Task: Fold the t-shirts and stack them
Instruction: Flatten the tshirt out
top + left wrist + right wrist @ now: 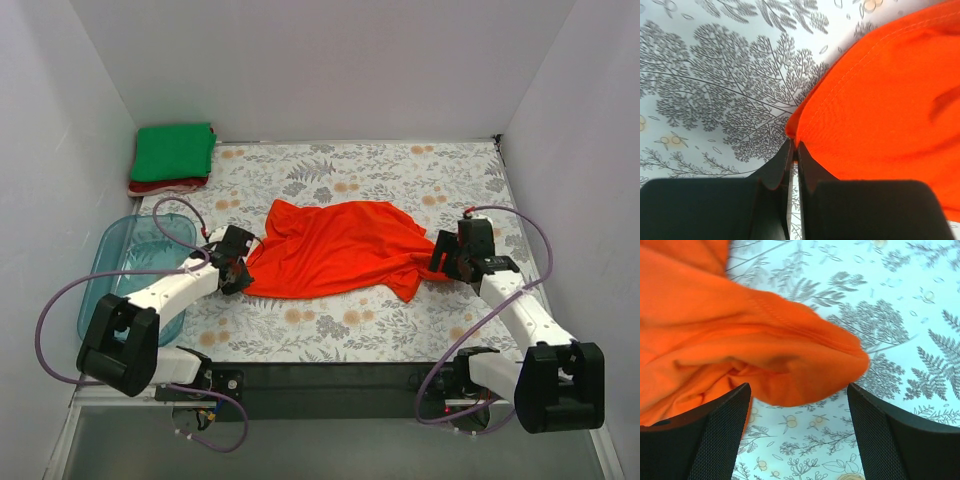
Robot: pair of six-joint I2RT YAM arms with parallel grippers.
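Observation:
A bright orange-red t-shirt (335, 250) lies crumpled across the middle of the floral table cover. My left gripper (240, 268) is at its left edge. In the left wrist view that gripper (794, 147) is shut, with the corner of the orange cloth (880, 100) pinched at its tips. My right gripper (445, 258) is at the shirt's right end. In the right wrist view it (799, 386) stands open, and a bunched fold of the shirt (740, 340) hangs just ahead of its fingers. A folded green t-shirt (173, 152) rests on a folded dark red one (165, 186) at the back left corner.
A clear blue plastic tub (130, 270) stands at the left edge, beside the left arm. White walls close in the table on the left, back and right. Purple cables loop from both arms.

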